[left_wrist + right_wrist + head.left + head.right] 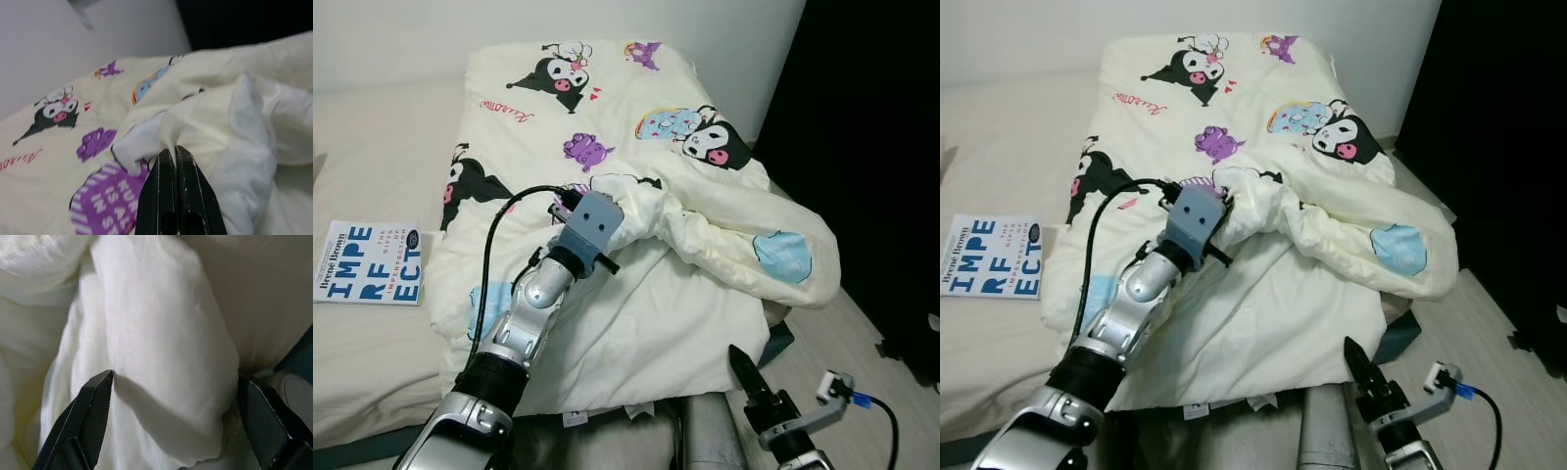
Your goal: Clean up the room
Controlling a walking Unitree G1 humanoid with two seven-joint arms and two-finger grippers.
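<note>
Comforter [607, 147], cream with cartoon prints, covers most of the bed [372, 157]; its right portion is folded back over itself in a thick roll, and the near hem hangs over the bed's foot edge. Left gripper [173, 156] sits at the folded corner near the comforter's middle, fingers pressed together with a pinch of white fabric at the tips; in the head views the wrist housing hides those tips. Right gripper [176, 396] is low at the comforter's near right corner, fingers spread wide on either side of a bulging cream fold; its arm is cut off by the frame bottom. Book [370, 262] lies flat on bare sheet left of the comforter, close beside it. Floor [862, 323] strip runs right of the comforter.
</note>
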